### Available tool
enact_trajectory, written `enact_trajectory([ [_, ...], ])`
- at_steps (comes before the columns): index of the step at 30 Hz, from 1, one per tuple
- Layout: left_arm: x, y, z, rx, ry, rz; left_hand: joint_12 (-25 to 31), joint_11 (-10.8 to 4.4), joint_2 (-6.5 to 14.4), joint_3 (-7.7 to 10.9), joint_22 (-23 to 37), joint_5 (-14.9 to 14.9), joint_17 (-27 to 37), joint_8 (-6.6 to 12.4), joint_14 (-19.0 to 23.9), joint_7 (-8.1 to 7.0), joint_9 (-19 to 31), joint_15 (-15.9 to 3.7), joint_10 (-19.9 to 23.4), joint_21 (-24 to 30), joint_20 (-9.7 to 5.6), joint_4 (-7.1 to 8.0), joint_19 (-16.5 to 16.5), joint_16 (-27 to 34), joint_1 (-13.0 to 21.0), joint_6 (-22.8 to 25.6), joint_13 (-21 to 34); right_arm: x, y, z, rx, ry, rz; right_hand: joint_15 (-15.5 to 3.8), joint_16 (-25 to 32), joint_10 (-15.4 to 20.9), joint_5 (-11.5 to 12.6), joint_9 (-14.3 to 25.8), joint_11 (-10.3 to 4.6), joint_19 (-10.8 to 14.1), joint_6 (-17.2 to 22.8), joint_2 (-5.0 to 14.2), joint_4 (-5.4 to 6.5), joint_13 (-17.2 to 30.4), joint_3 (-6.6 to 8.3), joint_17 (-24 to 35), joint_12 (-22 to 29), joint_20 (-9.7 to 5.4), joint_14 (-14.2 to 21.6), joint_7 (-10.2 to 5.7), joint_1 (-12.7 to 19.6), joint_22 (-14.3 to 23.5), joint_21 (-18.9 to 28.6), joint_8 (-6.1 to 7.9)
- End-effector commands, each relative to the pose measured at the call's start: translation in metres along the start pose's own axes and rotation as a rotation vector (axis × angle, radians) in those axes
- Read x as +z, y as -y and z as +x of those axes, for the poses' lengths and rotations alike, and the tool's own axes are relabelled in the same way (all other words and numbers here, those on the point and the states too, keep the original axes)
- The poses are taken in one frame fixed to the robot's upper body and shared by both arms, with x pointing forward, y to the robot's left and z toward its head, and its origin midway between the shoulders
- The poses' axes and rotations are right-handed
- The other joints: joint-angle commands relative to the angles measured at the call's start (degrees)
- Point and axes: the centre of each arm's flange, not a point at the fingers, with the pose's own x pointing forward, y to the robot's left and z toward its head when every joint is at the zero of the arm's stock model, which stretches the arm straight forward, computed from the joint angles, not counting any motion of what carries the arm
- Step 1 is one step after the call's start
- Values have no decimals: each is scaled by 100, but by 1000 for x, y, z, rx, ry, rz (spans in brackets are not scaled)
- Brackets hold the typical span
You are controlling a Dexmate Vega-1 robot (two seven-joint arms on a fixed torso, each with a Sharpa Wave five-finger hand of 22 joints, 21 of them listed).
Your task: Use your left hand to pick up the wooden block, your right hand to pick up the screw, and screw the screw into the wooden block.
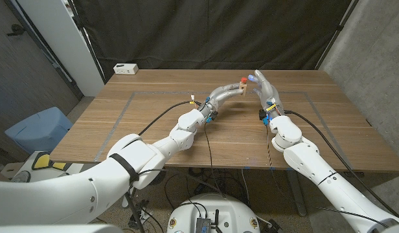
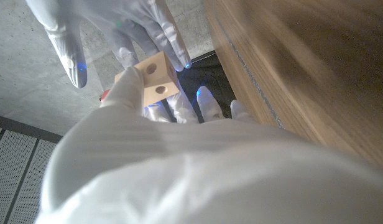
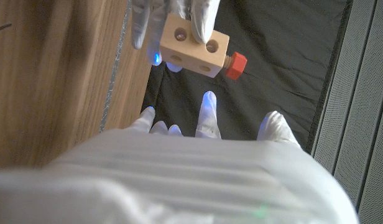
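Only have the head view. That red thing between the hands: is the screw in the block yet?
Observer: Right wrist view: the red screw sits in one end of the wooden block, head sticking out.
Operator: Who's holding what?
Observer: The left hand grips the block. The right hand has its fingers spread, apart from the screw.
Operator: Other holes free?
Observer: Right wrist view shows open holes on two faces.

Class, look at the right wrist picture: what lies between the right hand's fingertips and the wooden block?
Nothing lies there. In the right wrist view a bare gap over dark backdrop separates the right hand from the wooden block, held by the left hand, red screw already in its end.
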Motion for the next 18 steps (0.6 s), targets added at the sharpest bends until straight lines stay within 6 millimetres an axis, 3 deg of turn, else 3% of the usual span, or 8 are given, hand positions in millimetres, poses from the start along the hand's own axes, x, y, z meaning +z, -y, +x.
enact_trajectory([
  [1, 0, 2, -5, 1, 13, 2, 17, 3, 23, 24, 20, 28, 20, 44, -19, -1, 27, -164, 13, 39, 3, 11, -30, 12, -49, 112, 16, 3, -4, -7, -1, 3, -6, -19, 39, 24, 33, -7, 16, -11, 78, 36, -6, 4, 32, 11, 44, -16, -227, -10, -13, 13, 39, -11],
  [18, -7, 6, -11, 7, 1, -18, 18, 5, 25, 26, 20, 26, 21, 43, -14, 0, 27, -161, 17, 39, 9, 13, -26, 14, -51, 113, 19, 5, -9, -17, -1, -3, -25, -17, 63, 73, 35, -7, -4, 41, 200, 69, -22, -1, 43, 6, 69, 32, -213, -33, -22, 12, 61, -44],
])
